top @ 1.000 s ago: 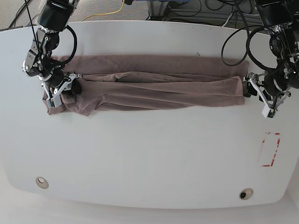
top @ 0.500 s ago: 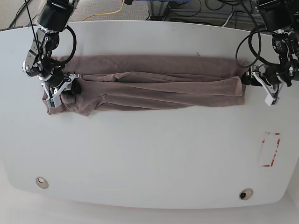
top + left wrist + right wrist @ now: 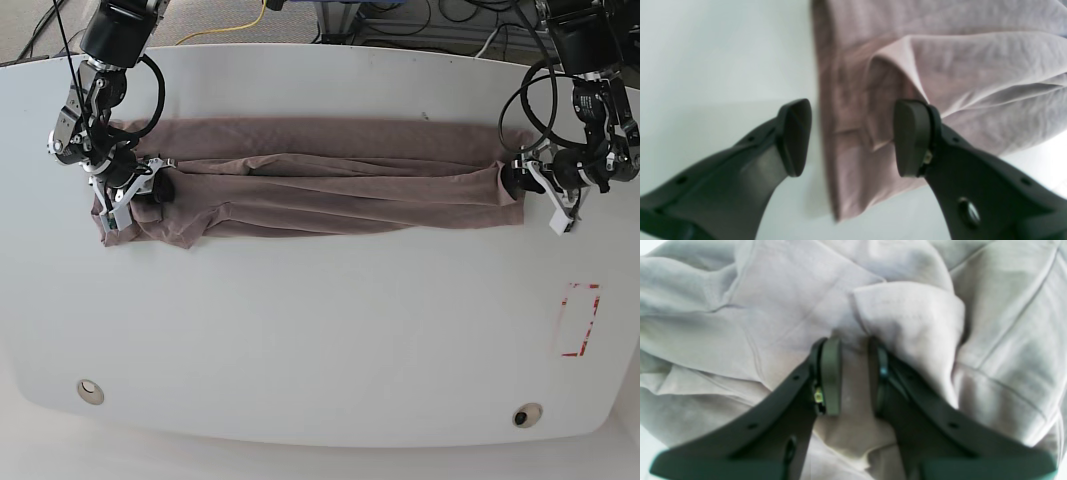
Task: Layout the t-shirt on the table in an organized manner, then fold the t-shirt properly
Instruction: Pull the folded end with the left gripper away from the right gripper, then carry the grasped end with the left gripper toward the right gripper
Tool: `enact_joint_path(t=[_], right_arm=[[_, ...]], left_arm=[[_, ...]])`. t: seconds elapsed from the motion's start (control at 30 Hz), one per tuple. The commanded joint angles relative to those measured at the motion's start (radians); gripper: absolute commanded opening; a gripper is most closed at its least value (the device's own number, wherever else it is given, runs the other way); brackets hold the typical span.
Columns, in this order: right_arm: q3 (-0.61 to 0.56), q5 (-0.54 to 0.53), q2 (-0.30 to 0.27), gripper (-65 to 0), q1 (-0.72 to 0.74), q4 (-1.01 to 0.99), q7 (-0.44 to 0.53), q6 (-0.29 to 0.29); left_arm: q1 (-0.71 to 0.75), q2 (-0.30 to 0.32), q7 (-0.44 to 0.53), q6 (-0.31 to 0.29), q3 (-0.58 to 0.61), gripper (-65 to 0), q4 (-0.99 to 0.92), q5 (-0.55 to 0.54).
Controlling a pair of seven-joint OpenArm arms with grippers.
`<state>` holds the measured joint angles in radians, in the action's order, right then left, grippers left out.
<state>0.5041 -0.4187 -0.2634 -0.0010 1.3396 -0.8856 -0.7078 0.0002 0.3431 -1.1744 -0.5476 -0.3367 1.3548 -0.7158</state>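
The mauve-brown t-shirt lies as a long, wrinkled band across the far half of the white table. My right gripper is at the shirt's left end. In the right wrist view this gripper is shut on a bunched fold of the t-shirt. My left gripper is at the shirt's right end. The left wrist view shows it open, straddling the edge of the t-shirt: one finger over bare table, the other over cloth.
A red dashed rectangle is marked near the table's right edge. Two small round holes sit near the front edge. Cables lie on the floor beyond the far edge.
My left arm has moved down and inward from the bare table, bringing its open gripper onto the shirt's right end. The right arm and the shirt have stayed put.
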Motion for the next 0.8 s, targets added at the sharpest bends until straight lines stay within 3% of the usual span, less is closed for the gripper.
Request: enact_joint_path(t=[0.0,0.07,0.2,0.33,0.6,0.77], right_arm=[[0.001,0.042,-0.012,-51.7,0.002,0.002,-0.04,0.01],[0.001,0.042,-0.012,-51.8,0.002,0.002,-0.04,0.01],[0.001,0.042,-0.012,-51.8,0.002,0.002,-0.04,0.01],[0.001,0.042,-0.012,-51.8,0.002,0.002,-0.04,0.01],[0.001,0.042,-0.012,-51.8,-0.001,0.002,-0.04,0.01],[0.003,0.042,-0.012,-51.8,-0.003,0.002,-0.04,0.01]], left_arm=[[0.007,0.003,-0.031,0.001,0.012,-29.0,0.002,0.017],[0.007,-0.008,-0.031,0.001,0.014,-32.8,0.004,0.017],[0.007,-0.019,-0.031,0.001,0.012,-50.4,0.004,0.017],[0.007,-0.019,-0.031,-0.001,0.011,-60.1,0.007,0.017],[0.033,-0.022,-0.037,-0.001,0.009,-61.9,0.206,0.012],[0.045,-0.029,-0.057,0.007,0.017,-61.9,0.294,-0.058]])
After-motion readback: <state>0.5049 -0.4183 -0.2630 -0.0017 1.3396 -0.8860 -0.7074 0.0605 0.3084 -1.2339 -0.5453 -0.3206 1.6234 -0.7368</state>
